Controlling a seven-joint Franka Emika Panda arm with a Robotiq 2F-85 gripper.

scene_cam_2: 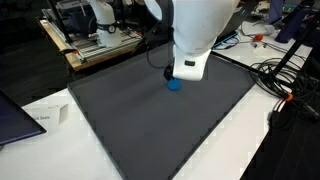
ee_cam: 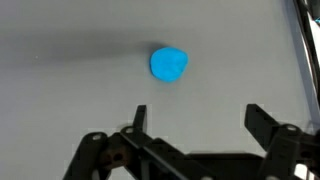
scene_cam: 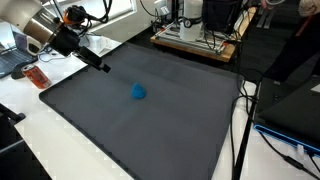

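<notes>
A small blue rounded object (scene_cam: pixel 138 92) lies near the middle of a dark grey mat (scene_cam: pixel 150 130); it shows in both exterior views. My gripper (scene_cam: pixel 102 66) hangs above the mat's far left part, apart from the blue object. In the wrist view the blue object (ee_cam: pixel 169 64) lies ahead of the gripper (ee_cam: pixel 200 118), a little left of the gap. Both black fingers (ee_cam: pixel 139 116) stand wide apart with nothing between them. In an exterior view the white arm (scene_cam_2: pixel 190 35) covers part of the blue object (scene_cam_2: pixel 173 85).
A red item (scene_cam: pixel 38 76) lies on the white table beside the mat's left edge. A wooden board with equipment (scene_cam: pixel 195 40) stands behind the mat. Cables (scene_cam_2: pixel 285 85) trail past one side, and a paper (scene_cam_2: pixel 45 117) and dark laptop (scene_cam_2: pixel 12 118) lie on another.
</notes>
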